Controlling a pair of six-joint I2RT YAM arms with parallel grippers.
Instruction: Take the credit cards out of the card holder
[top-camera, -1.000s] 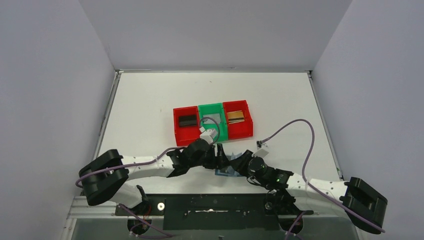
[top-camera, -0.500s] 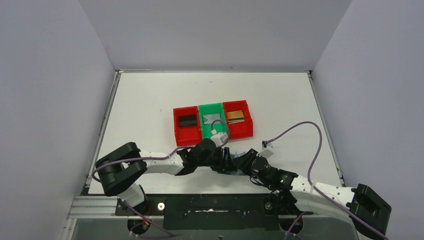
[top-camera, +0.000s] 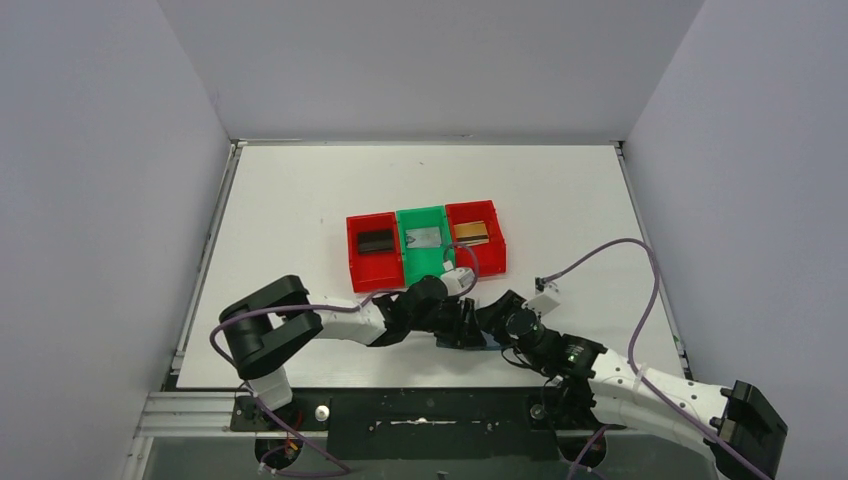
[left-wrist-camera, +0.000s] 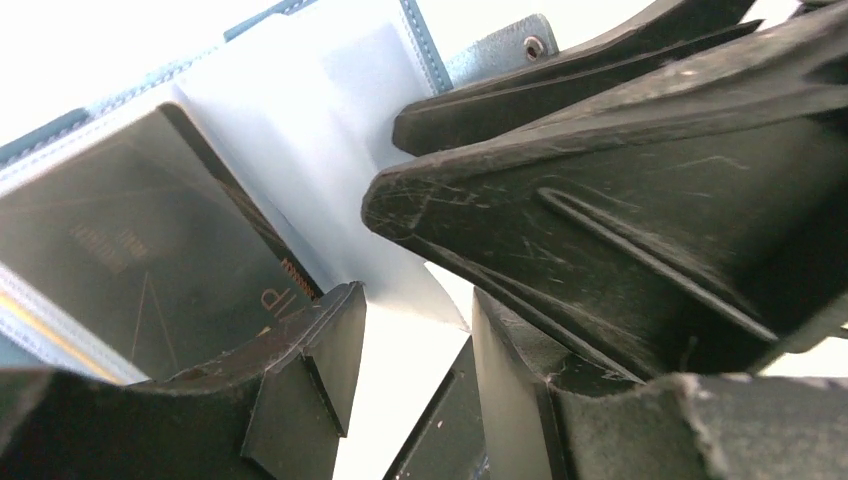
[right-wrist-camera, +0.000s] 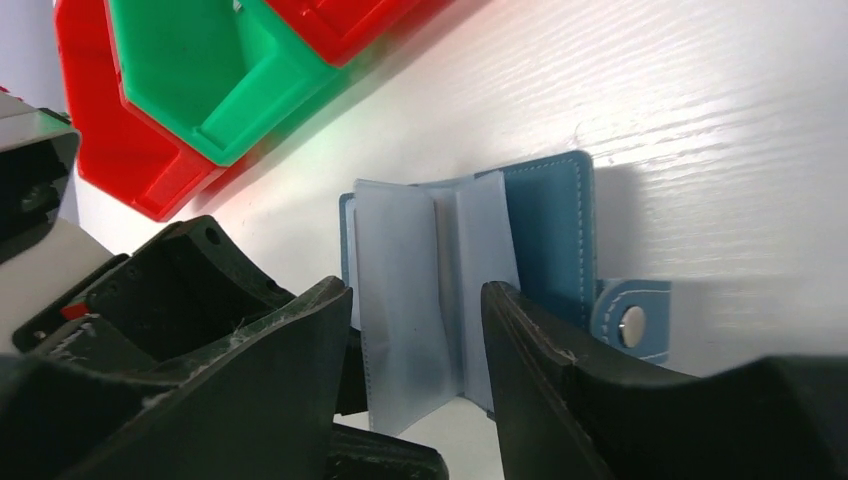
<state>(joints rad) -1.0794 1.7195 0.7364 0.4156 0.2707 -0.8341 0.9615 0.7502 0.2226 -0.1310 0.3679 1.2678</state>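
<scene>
The teal-blue card holder (right-wrist-camera: 545, 215) lies open on the white table, its light blue sleeves (right-wrist-camera: 410, 290) spread and its snap tab (right-wrist-camera: 630, 322) at the right. In the left wrist view a dark card (left-wrist-camera: 150, 250) sits inside a sleeve of the holder (left-wrist-camera: 300, 110). My left gripper (left-wrist-camera: 415, 300) is open, with a sleeve corner between its jaws. My right gripper (right-wrist-camera: 415, 290) is open and straddles the sleeves. In the top view both grippers, left (top-camera: 462, 328) and right (top-camera: 490, 318), meet over the holder (top-camera: 487, 345), which is mostly hidden.
Three joined bins stand just behind the grippers. The left red bin (top-camera: 358, 262) holds a black card (top-camera: 376, 241), the green bin (top-camera: 436, 262) a silver-grey card (top-camera: 424, 237), and the right red bin (top-camera: 492, 258) a gold-brown card (top-camera: 472, 233). Purple cables loop beside both wrists.
Both grippers have shifted a little to the right along the near edge and closed in over the card holder. It now shows less in the top view.
</scene>
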